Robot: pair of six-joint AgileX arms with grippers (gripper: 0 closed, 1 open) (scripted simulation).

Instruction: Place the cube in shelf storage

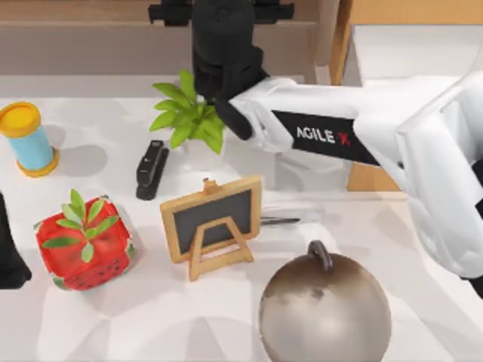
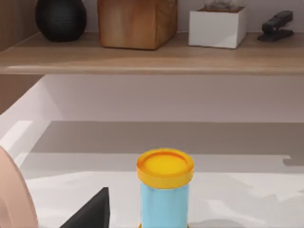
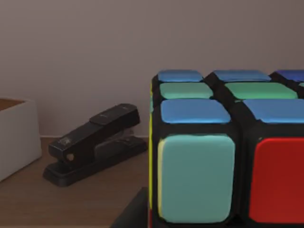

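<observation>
Bright, even light; soft shadows, perhaps overhead.

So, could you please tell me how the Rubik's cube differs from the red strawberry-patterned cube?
The small black-gridded Rubik's cube shows flat blue, green and red stickers; the red strawberry-patterned cube has soft rounded corners, dark seeds and green leaves on top. The Rubik's cube is held in the right gripper before a wooden surface with a black stapler; the strawberry cube rests on the white table. Both are cube-shaped.

The white bench [image 1: 113, 324] carries a blue spool with yellow caps [image 1: 28, 139], a black stapler [image 1: 151, 168], a red strawberry-patterned cube [image 1: 84, 245], a small wooden-framed chalkboard easel [image 1: 212, 222], a grey kettlebell [image 1: 324, 305] and a green potted plant [image 1: 189, 113]. The light-wood shelf board [image 2: 152, 57] holds another black stapler [image 3: 92, 145].
</observation>
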